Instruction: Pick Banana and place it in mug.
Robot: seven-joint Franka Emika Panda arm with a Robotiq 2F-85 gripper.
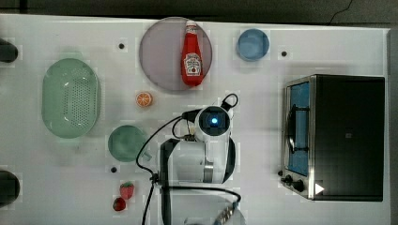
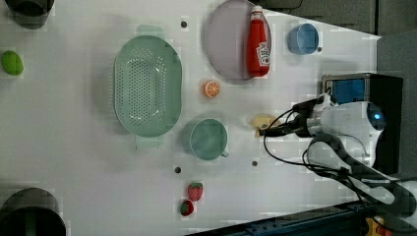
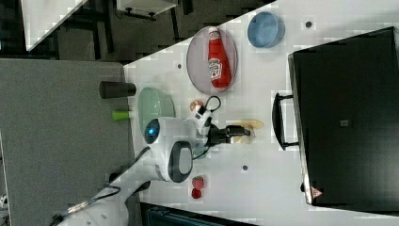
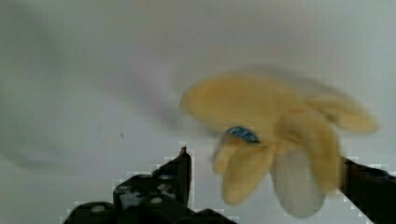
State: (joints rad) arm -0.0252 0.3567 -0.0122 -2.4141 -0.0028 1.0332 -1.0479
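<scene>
Banana (image 4: 275, 135) lay on the table (image 2: 74, 147) between the wide-open, empty fingers of the down-reaching gripper (image 4: 266, 186).

3 high table views, wrist close-up

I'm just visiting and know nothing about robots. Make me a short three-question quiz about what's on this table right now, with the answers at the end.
1. True or false: the banana already lies inside the mug.
2. What lies on the plate? A) the orange slice B) the ketchup bottle C) a strawberry
3. Fill in: the gripper has its jaws ____ with the banana between them.

Key
1. False. In the left view the banana lies on the table, to the right of the mug and apart from it.
2. B. The ketchup bottle lies on the plate; the orange slice and the strawberries sit on the table.
3. Open.
</scene>
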